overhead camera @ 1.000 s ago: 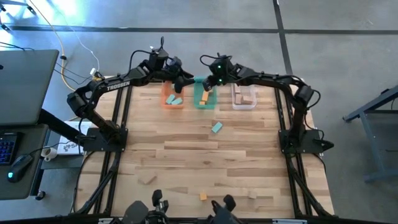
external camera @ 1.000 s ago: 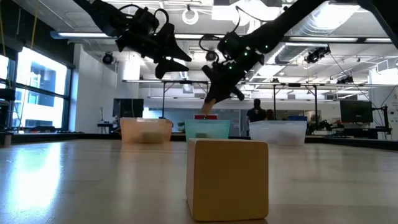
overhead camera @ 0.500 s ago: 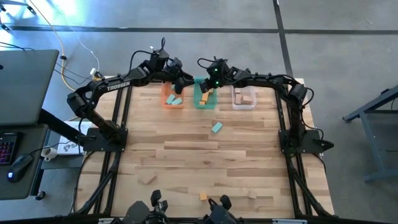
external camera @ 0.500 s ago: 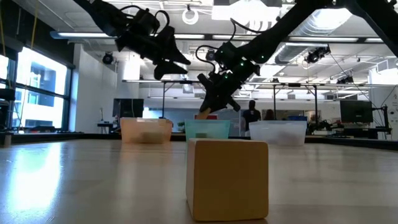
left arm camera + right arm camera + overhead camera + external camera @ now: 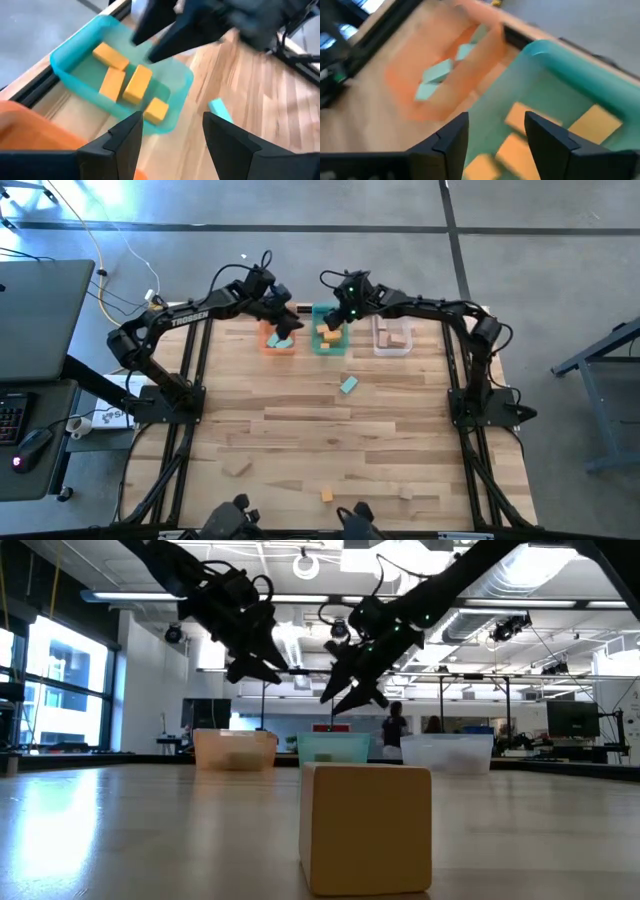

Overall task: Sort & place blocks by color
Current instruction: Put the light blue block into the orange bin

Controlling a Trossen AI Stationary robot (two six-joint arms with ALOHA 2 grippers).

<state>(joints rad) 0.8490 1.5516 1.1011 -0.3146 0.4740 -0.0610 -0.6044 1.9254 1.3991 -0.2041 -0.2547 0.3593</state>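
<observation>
Four orange blocks lie in my green tray, upper left; both my grippers are spread over the wooden table.

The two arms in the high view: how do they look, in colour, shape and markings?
Both arms are black and slim, built of jointed tube segments. The left arm carries white "TROSSEN" lettering on its link. A small green light glows near the right gripper. The left gripper and the right one each end in two dark, wedge-shaped fingers. Thin black cables loop above both wrists.
</observation>
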